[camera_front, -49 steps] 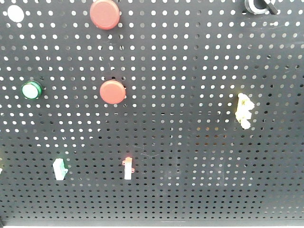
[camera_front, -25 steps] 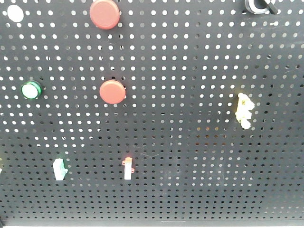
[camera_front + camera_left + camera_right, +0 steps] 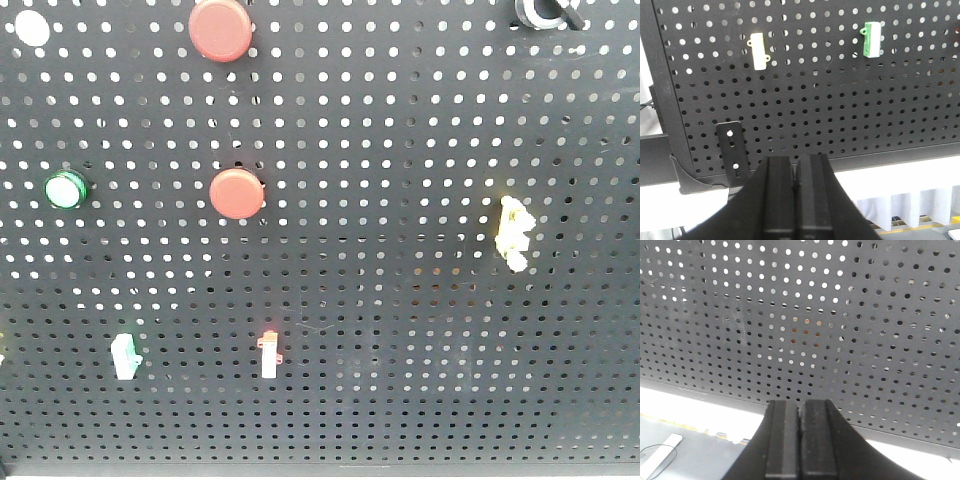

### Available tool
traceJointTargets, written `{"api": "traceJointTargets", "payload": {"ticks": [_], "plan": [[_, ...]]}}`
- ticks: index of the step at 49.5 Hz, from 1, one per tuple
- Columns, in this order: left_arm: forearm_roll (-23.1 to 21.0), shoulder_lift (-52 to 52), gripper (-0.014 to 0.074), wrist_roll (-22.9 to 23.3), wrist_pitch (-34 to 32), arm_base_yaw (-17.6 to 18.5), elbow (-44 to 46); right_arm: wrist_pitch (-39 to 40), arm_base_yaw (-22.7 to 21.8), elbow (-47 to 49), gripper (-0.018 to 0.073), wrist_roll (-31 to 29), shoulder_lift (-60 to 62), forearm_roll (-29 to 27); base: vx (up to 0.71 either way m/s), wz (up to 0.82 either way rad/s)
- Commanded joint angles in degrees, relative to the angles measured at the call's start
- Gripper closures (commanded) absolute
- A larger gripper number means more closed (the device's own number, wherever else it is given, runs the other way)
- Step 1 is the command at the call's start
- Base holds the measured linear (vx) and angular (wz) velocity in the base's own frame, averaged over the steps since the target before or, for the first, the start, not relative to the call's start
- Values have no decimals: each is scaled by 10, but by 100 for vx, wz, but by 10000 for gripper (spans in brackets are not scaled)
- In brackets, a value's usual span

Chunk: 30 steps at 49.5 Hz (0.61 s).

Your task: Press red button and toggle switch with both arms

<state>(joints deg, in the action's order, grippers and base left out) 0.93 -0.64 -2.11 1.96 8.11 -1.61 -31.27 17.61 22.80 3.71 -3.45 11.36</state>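
**Pegboard panel, both grippers closed and clear of the controls**

The red button, wider of the two, sits at the top edge of the black pegboard in the front view, left of centre; the smaller red button is directly below it, apart; a green round button lies to the left at about that same height; a white round button in the top left corner. Lower row: a green toggle switch, a white-and-red switch right of it; a yellow switch far right, higher up.

Left gripper: fingers pressed together, nothing between them, below the board's lower edge; cream switch and green switch above it, well apart.

Right gripper: fingers likewise together, empty, facing bare perforated panel.
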Motion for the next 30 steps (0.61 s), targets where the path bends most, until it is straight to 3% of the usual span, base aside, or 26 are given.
{"api": "traceJointTargets", "payload": {"ticks": [1, 23, 30], "plan": [[-2, -9, 594, 1, -46, -1, -18, 45, -2, 14, 562, -1, -8, 5, 0, 0], [-2, -9, 594, 1, -46, -1, -18, 70, -5, -16, 562, -3, -2, -10, 0, 0], [-2, -9, 594, 1, -46, -1, -18, 155, -73, -120, 562, -19, 18, -40, 0, 0]]}}
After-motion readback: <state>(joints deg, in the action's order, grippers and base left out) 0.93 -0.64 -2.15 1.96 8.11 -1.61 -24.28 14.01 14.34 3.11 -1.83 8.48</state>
